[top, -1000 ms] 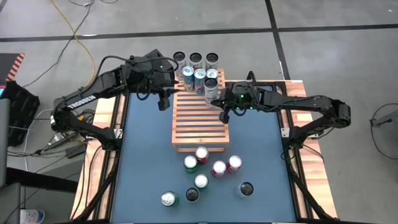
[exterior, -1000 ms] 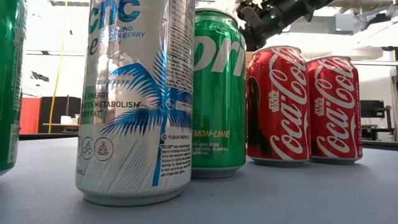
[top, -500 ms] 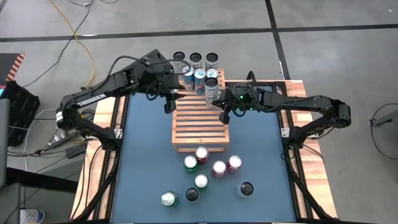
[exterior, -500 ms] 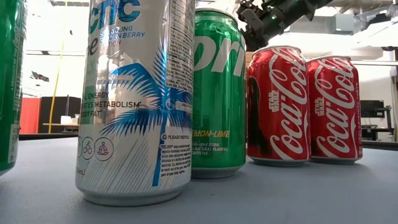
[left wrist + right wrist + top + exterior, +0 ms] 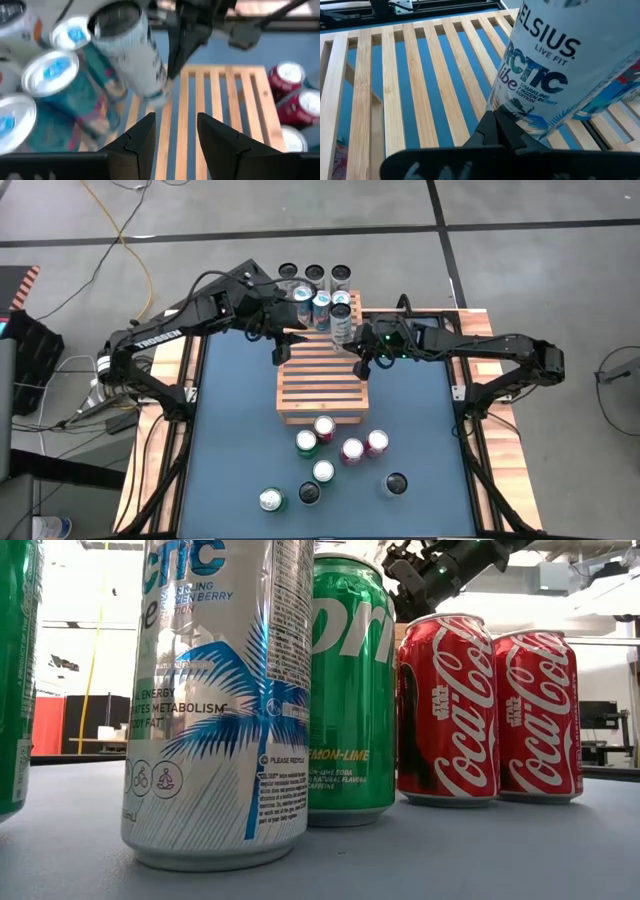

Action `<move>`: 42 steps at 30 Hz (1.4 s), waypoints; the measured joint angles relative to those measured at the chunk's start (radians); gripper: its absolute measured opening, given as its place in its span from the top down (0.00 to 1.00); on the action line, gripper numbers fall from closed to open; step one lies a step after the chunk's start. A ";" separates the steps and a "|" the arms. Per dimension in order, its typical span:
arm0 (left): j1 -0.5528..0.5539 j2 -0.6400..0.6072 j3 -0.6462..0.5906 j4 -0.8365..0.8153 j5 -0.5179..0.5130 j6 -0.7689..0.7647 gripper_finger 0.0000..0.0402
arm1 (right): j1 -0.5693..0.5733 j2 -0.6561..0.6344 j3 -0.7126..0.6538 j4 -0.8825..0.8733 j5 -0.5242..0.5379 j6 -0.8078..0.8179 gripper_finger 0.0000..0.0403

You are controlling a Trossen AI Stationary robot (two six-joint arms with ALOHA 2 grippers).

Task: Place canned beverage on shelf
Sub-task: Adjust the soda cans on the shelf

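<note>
The shelf is a light wooden slatted rack lying on the blue table top. Several beverage cans stand on its far end, among them teal ones and a white Celsius can at the far right corner. My left gripper hovers open over the shelf's far left part, fingers apart with nothing between them. My right gripper is shut, its tips at the white can's foot. My right gripper points its shut fingertips slanting down from the table's right side at the lower wall of the white can. The can stands upright on the slats. Whether the tips touch it I cannot tell.
Several loose cans, red, green and white, stand on the table in front of the shelf, and they fill the low view. Three dark-topped cans stand on the shelf's far end. Wooden rails run along the table's left and right sides.
My left gripper has gone toward the table's right edge and slightly down, from beside the shelf's far left corner to over its slats, still open. My right gripper has kept its place by the white can.
</note>
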 joint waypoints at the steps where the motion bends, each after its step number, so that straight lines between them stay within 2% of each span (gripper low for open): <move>1: 0.000 0.003 0.000 0.011 0.014 -0.009 0.67 | 0.000 0.000 0.000 -0.001 0.000 -0.001 1.00; 4: 0.000 0.004 -0.060 0.089 0.092 -0.046 0.67 | 0.004 0.000 0.000 -0.012 0.001 -0.012 1.00; 7: -0.002 0.004 -0.154 0.213 0.104 -0.088 0.68 | 0.008 0.002 -0.001 -0.030 0.001 -0.013 1.00; 13: -0.024 0.004 -0.308 0.431 0.057 -0.134 0.71 | 0.011 -0.003 -0.003 -0.064 0.004 -0.024 1.00; 17: -0.042 0.005 -0.384 0.518 0.023 -0.140 0.65 | 0.011 -0.004 -0.003 -0.073 0.006 -0.040 1.00; 23: -0.048 0.036 -0.410 0.642 -0.047 -0.204 0.47 | 0.011 -0.004 -0.003 -0.077 0.006 -0.053 1.00; 29: -0.062 0.114 -0.400 0.681 -0.120 -0.265 0.31 | 0.011 -0.005 -0.003 -0.084 0.003 -0.058 1.00; 35: -0.075 0.160 -0.396 0.742 -0.167 -0.277 0.28 | 0.010 -0.005 -0.003 -0.084 0.001 -0.066 1.00; 42: -0.075 0.185 -0.400 0.752 -0.166 -0.293 0.32 | 0.010 -0.005 -0.003 -0.081 -0.001 -0.072 1.00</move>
